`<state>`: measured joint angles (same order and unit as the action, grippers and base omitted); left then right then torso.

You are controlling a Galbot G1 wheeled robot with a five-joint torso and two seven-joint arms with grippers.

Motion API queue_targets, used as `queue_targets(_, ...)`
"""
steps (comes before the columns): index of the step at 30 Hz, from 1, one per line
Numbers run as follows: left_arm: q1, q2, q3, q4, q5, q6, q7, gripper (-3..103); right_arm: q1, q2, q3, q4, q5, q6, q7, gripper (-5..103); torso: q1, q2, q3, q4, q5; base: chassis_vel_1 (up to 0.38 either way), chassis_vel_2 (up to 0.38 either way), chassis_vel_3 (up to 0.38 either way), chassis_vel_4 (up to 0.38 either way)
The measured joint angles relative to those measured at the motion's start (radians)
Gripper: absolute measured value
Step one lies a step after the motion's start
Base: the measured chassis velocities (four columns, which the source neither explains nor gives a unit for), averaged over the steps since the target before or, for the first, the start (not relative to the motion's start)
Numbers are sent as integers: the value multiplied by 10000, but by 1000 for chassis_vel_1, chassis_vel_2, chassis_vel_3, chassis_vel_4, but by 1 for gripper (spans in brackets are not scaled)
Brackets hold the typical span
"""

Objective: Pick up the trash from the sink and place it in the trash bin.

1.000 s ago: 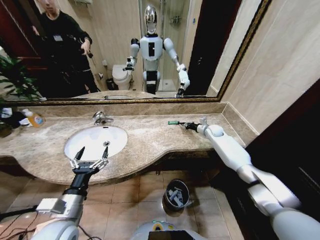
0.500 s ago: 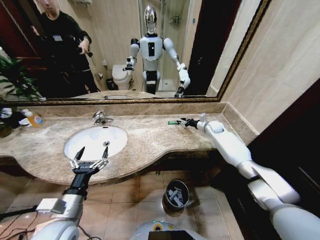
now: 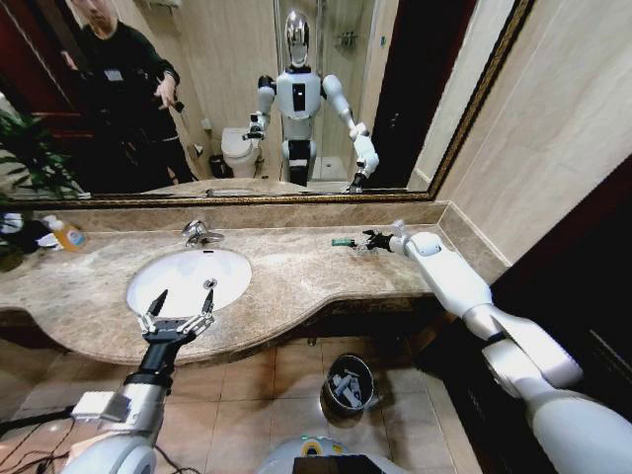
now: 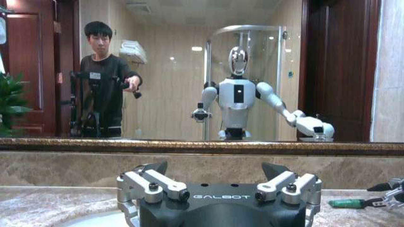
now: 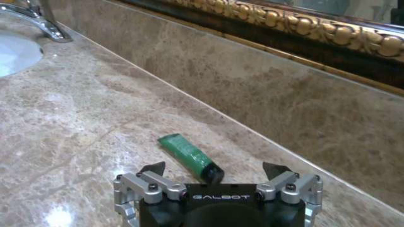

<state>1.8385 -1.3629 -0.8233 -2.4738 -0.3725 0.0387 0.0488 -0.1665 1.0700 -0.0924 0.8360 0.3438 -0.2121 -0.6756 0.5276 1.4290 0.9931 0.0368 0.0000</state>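
Right gripper [image 3: 370,240] has backed off the green tube [image 3: 343,241].

The left gripper [image 3: 177,318] hangs spread and idle at the near rim of the sink [image 3: 188,279]. Further right, the tube lies on the counter [image 3: 296,272] just ahead of the right gripper's spread fingertips, no longer between them. The grab looks missed or released; the bin [image 3: 349,383] sits on the floor below.
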Motion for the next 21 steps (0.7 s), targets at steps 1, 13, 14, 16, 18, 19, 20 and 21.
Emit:
queue_targets(1, 0, 0, 0, 0, 0, 0, 0, 100, -12, 21, -27, 36, 5, -22, 14, 100, 0, 0, -1, 0, -1, 0, 0, 0, 0)
queue_targets(13, 0, 0, 0, 0, 0, 0, 0, 100, 98, 437, -184, -199, 94, -125, 373, 84, 0, 0, 0, 0, -1, 0, 0, 0, 0)
queue_targets(14, 0, 0, 0, 0, 0, 0, 0, 100, 102, 474, -189, -248, 90, -126, 382, 82, 0, 0, 0, 0, -1, 0, 0, 0, 0)
queue_targets(16, 0, 0, 0, 0, 0, 0, 0, 100, 108, 558, -193, -405, -20, -78, 399, 77, 0, 0, 0, 0, -1, 0, 0, 0, 0)
queue_targets(18, 0, 0, 0, 0, 0, 0, 0, 100, 108, 573, -194, -437, -52, -64, 401, 77, 0, 0, 0, 0, -1, 0, 0, 0, 0)
queue_targets(19, 0, 0, 0, 0, 0, 0, 0, 100, 108, 614, -195, -512, -139, -43, 402, 79, 0, 0, 0, 0, 0, 0, 0, 0, 0)
queue_targets(20, 0, 0, 0, 0, 0, 0, 0, 100, 108, 643, -194, -551, -176, -34, 405, 79, 0, 0, 0, 0, 0, 0, 0, 0, 0)
queue_targets(21, 0, 0, 0, 0, 0, 0, 0, 100, 108, 664, -197, -575, -195, -32, 410, 82, 0, 0, 0, 0, 0, 0, 0, 0, 0)
